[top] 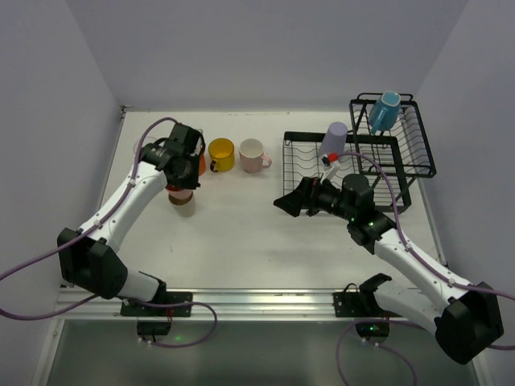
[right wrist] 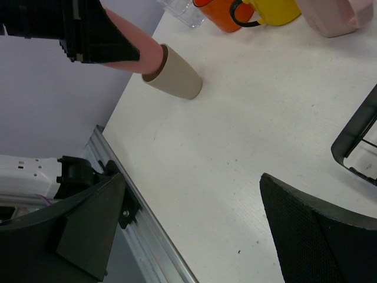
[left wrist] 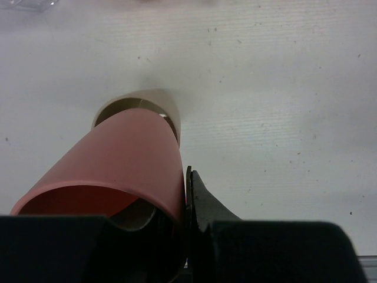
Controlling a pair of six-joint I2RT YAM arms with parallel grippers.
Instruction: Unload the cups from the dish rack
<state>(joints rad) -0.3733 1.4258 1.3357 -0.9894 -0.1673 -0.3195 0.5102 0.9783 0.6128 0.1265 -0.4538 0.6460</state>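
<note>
Well, my left gripper (top: 180, 182) is pinched narrow on the rim wall of the salmon-pink tumbler (left wrist: 118, 168). One finger (left wrist: 200, 206) is outside it and the other reaches into its open mouth. The tumbler's lower end sits inside a beige cup (left wrist: 154, 103) that stands on the worktop (left wrist: 283, 118) directly below this gripper.

Just past the gripper, toward the back wall, stand the orange mug (right wrist: 219, 13) and a clear glass (right wrist: 179, 9). The yellow mug (top: 221, 153) and the pale pink mug (top: 253, 155) stand in a row to the gripper's right.

My right gripper (top: 296, 201) hangs over bare worktop with its jaws spread wide, holding nothing and facing across toward the left one. The dish rack (top: 406, 153) lies just behind this gripper and off to its right. The lavender tumbler (top: 335, 140) leans on the flat tray section, close behind the gripper. The blue mug (top: 385, 109) is perched on the raised basket section, farther back and to the right.
</note>
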